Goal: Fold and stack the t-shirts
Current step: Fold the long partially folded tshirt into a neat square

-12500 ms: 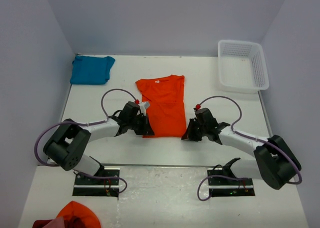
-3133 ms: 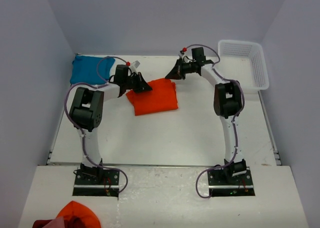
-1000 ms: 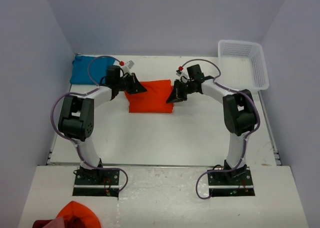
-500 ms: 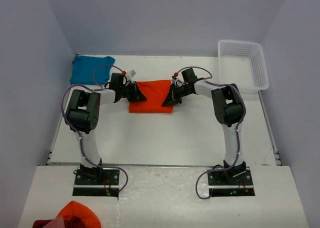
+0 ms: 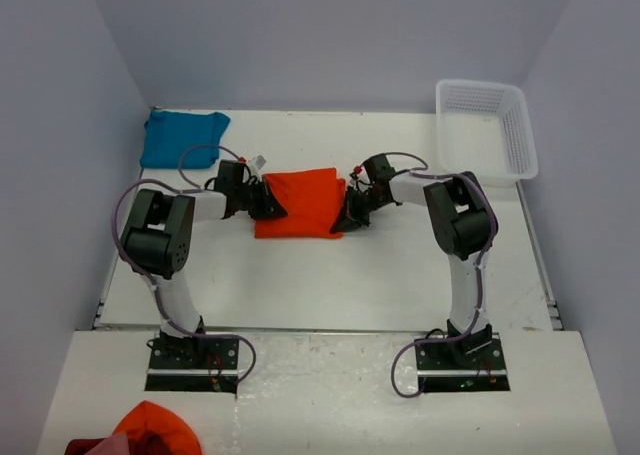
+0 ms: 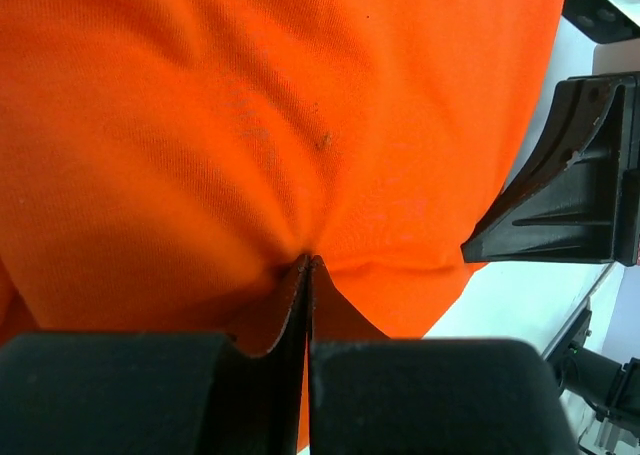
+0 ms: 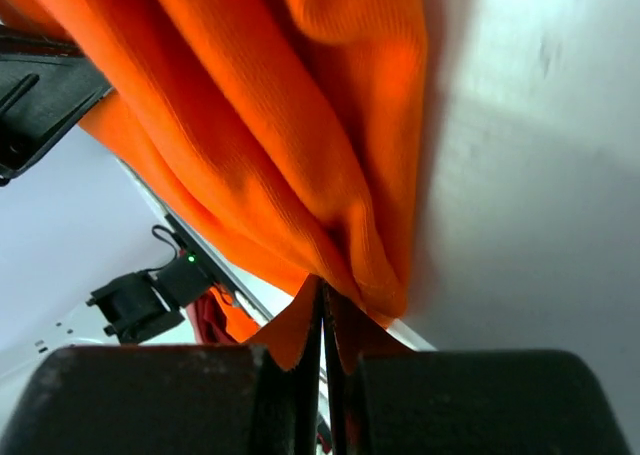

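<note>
The orange t-shirt lies folded into a rectangle at the middle of the table. My left gripper is shut on its left edge, and the cloth fills the left wrist view. My right gripper is shut on its right edge, where the folded layers hang from the jaws. The teal-blue t-shirt lies folded at the back left corner, apart from both grippers.
A white plastic basket stands at the back right. Orange and red cloth lies on the near shelf at the front left. Walls close in the table on the left, back and right.
Both grippers have drawn the folded orange t-shirt toward the near side, away from the back edge. Earlier it lay as a long strip and is now folded in half.
</note>
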{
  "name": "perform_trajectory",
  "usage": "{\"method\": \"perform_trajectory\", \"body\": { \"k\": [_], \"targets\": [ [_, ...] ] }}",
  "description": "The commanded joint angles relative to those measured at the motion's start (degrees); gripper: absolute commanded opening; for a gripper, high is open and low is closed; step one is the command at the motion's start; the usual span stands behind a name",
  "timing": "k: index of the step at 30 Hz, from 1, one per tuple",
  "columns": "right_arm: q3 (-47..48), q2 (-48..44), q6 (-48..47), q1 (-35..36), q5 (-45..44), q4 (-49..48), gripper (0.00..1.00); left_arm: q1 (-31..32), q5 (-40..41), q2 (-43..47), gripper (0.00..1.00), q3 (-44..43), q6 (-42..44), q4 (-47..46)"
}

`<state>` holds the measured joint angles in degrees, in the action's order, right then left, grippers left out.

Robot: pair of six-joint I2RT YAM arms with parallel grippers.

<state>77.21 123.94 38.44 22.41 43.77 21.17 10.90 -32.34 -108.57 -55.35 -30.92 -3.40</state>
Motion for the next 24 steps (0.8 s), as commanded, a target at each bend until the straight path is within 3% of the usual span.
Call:
{"method": "perform_trajectory", "body": {
  "k": [1, 9, 14, 17, 18, 24],
  "targets": [
    [-4.68, -2.91, -0.47, 0.79, -6.41, -0.33, 0.00, -0.09, 4.83, 1.43, 0.00, 3.84, 1.21, 3.31],
    [-14.36, -5.99, -0.29, 3.25, -9.14, -6.56, 0.00, 2.64, 6.41, 5.65, 0.00, 8.85, 0.77, 2.96],
    [-22.53, -12.47, -3.26, 4.83, -10.81, -12.88, 0.00, 4.74, 9.56, 11.44, 0.00, 11.76, 0.15, 2.96],
    [-23.42, -15.99, -6.16, 5.53, -9.67, -14.66, 0.06, 5.10, 11.85, 15.04, 0.13, 11.41, 0.85, 3.31],
    [-23.25, -16.88, -6.79, 5.80, -9.58, -15.10, 0.14, 5.10, 12.38, 15.93, 0.16, 10.28, 1.03, 3.31],
    [-20.35, -26.98, -11.45, 6.59, -9.49, -11.68, 0.30, 5.80, 15.10, 23.75, 0.42, 3.42, 2.17, 11.21]
  ]
}}
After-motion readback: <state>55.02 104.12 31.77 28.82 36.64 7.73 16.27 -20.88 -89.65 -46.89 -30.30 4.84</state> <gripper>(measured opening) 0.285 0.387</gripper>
